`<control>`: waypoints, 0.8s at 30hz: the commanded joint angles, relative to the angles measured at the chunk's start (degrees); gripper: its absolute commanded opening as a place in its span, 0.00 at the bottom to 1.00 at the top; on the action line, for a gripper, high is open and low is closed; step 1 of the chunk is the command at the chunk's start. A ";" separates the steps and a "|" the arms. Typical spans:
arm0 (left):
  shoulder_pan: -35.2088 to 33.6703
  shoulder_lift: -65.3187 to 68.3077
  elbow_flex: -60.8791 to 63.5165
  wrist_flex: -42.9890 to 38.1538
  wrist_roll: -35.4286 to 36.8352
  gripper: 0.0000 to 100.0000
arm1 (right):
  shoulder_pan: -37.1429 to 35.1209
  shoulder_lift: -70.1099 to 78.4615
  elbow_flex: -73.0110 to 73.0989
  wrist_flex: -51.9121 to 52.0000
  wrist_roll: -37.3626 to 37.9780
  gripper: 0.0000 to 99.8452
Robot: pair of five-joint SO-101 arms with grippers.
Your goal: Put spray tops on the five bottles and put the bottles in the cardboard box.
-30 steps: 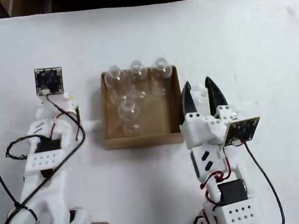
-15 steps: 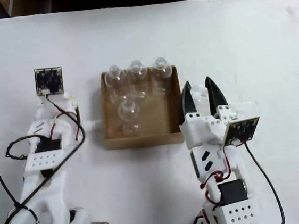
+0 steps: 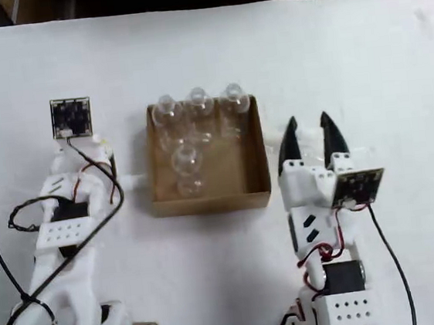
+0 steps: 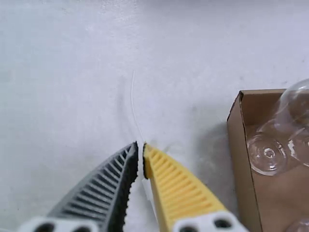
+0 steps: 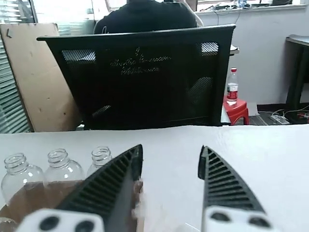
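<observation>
The cardboard box sits mid-table and holds several clear bottles. Three of them stand along its far wall, and another is nearer the middle. Their necks are open, without spray tops. My right gripper is open and holds nothing, just right of the box; its black fingers stand wide apart. The left arm rests left of the box. My left gripper is shut, tips together over bare table. The box corner and bottles lie beside it.
A thin clear strand lies on the white table just ahead of the left fingertips. Beyond the table's far edge stands a black mesh chair. Open table stretches to the right of the box and behind it.
My right gripper has shifted right and slightly back from the box, uncovering the box's right wall. The left arm, box and bottles have stayed put.
</observation>
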 commanded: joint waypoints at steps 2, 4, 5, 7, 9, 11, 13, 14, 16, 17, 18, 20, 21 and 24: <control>0.04 -0.75 -1.67 -1.41 -0.62 0.02 | 1.01 0.04 -3.34 1.19 -1.32 0.16; 0.04 -0.75 -1.67 -1.41 -0.62 0.02 | 1.01 0.04 -3.34 1.36 -1.32 0.16; 0.04 -0.75 -1.67 -1.41 -0.62 0.02 | 1.10 0.04 -3.34 1.36 -1.32 0.16; 0.04 -0.75 -1.67 -1.41 -0.62 0.02 | 1.36 0.04 -3.43 1.36 -1.32 0.16; 0.04 -0.75 -1.67 -1.41 -0.62 0.02 | 1.89 0.04 -4.66 1.89 -1.32 0.16; 0.04 -0.75 -1.58 -1.41 -0.62 0.02 | 4.09 1.36 -7.12 4.00 -1.41 0.16; 0.04 -0.75 -1.58 -1.41 -0.62 0.02 | 5.93 4.79 -10.11 5.05 -1.41 0.16; 0.04 -0.75 -1.58 -1.41 -0.62 0.02 | 6.64 7.34 -11.52 5.05 -1.49 0.16; 0.04 -0.75 -1.58 -1.41 -0.62 0.02 | 7.87 13.41 -13.98 4.62 -3.52 0.16; 0.04 -0.75 -1.58 -1.41 -0.62 0.02 | 8.48 16.75 -15.65 4.62 -4.57 0.16; 0.04 -0.75 -1.58 -1.41 -0.62 0.02 | 9.01 20.18 -17.32 4.62 -5.36 0.16; 0.04 -0.75 -1.58 -1.41 -0.62 0.02 | 9.63 26.77 -20.57 4.62 -5.54 0.16; 0.04 -0.75 -1.58 -1.41 -0.62 0.02 | 9.71 29.76 -22.07 4.53 -5.36 0.16; 0.04 -0.75 -1.58 -1.49 -0.62 0.02 | 9.45 37.32 -26.11 4.53 -5.01 0.16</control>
